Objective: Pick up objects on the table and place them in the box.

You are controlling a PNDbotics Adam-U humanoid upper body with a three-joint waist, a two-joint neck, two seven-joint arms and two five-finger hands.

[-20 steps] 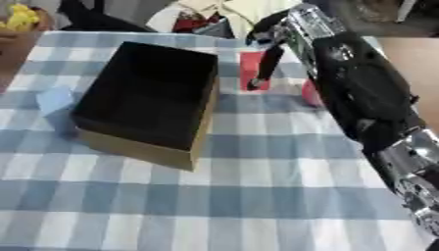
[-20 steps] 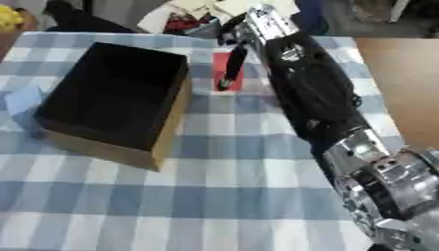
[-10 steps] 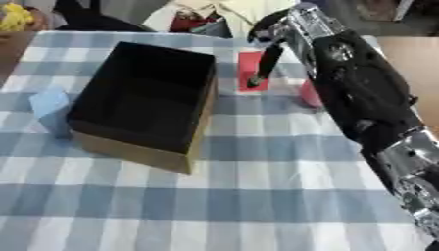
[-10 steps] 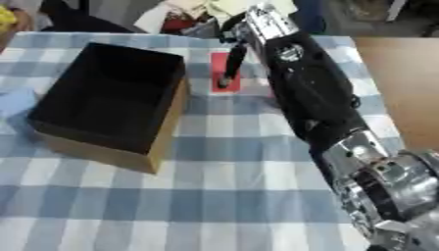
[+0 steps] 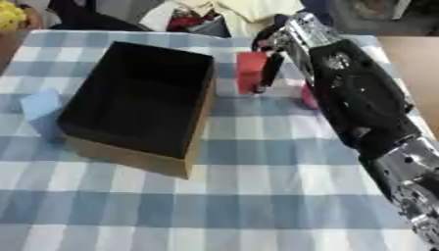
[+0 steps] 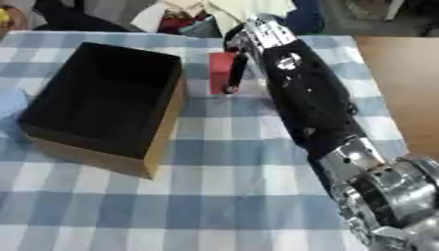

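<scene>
A black open box (image 5: pixel 141 98) with tan outer walls lies askew on the checked cloth, nothing visible inside. Just right of it an upright red block (image 5: pixel 250 70) stands on the cloth. My right hand (image 5: pixel 289 33) reaches in from the right and hangs over the block, its dark fingers (image 5: pixel 271 72) running down the block's right side and curled round it. A light blue object (image 5: pixel 39 109) lies against the box's left wall. A pink-red object (image 5: pixel 308 96) peeks out from under my right forearm. My left hand shows in neither view.
The blue-and-white checked table (image 5: pixel 257 196) stretches toward me below the box. Clothes and a bag (image 5: pixel 197 14) pile up past the far edge. A yellow thing (image 5: pixel 10 13) sits at the far left corner. The bare brown tabletop (image 6: pixel 399 73) shows to the right.
The whole picture has shifted slightly. The right hand stays at the red block, and the block and box keep their places.
</scene>
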